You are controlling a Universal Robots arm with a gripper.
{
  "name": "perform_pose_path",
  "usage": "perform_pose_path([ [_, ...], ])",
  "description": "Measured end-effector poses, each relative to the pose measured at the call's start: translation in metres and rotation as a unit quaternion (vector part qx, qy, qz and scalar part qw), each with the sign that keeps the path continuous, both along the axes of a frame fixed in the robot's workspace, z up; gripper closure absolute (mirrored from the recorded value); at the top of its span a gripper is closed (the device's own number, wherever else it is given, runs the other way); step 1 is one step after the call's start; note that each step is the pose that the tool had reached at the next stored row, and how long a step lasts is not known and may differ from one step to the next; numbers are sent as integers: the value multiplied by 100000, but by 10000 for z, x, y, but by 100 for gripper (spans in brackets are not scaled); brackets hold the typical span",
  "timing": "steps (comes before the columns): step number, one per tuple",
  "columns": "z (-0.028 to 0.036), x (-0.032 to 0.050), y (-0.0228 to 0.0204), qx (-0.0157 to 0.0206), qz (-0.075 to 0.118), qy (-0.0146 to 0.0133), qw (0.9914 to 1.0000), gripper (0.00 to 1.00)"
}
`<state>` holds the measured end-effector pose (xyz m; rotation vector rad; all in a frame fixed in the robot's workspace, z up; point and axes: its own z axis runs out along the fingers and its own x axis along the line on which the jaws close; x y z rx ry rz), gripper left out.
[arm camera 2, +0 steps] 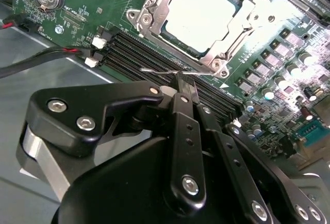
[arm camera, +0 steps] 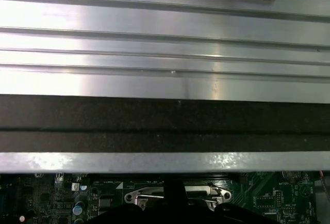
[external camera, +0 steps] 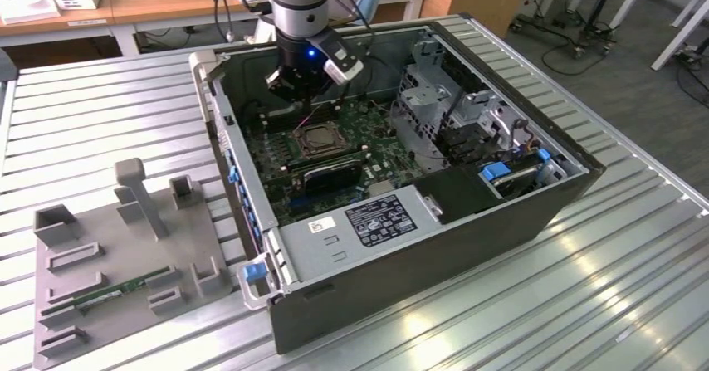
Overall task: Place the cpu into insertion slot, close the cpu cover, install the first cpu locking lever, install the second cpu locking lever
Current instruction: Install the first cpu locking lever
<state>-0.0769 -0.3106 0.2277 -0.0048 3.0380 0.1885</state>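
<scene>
One gripper [external camera: 294,90], fingers drawn together, is hanging in the upper middle of the exterior view, inside the computer case [external camera: 532,213]. Its tips are meeting the wire locking lever [arm camera 2: 160,71] beside the insertion slot [external camera: 315,141]. The cpu [arm camera 2: 201,15] is sitting in that slot under the closed cpu cover [arm camera 2: 154,4].

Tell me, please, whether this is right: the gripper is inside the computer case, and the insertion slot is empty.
Not quite: the insertion slot is not empty. The second wrist view shows the cpu seated in it, framed by the cpu cover. The gripper is indeed inside the computer case.
</scene>
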Motion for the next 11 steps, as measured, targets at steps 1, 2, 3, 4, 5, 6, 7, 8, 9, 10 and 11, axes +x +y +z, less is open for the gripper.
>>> perform_pose_path([
  [1,0,1,3,8,-5,5,100000,89],
  [2,0,2,3,24,-12,6,100000,89],
  [3,0,2,3,29,-15,3,100000,89],
  [4,-1,3,4,32,-17,4,100000,89],
  [5,-3,6,4,38,-4,3,100000,89],
  [6,-7,10,4,40,-4,-1,100000,89],
  [7,-12,14,4,36,-6,3,100000,89],
  [8,-15,19,4,28,-8,9,100000,89],
  [9,-17,23,4,26,-6,12,100000,89],
  [10,-17,23,4,20,-8,13,100000,89],
  [11,-18,23,4,22,-16,12,100000,89],
])
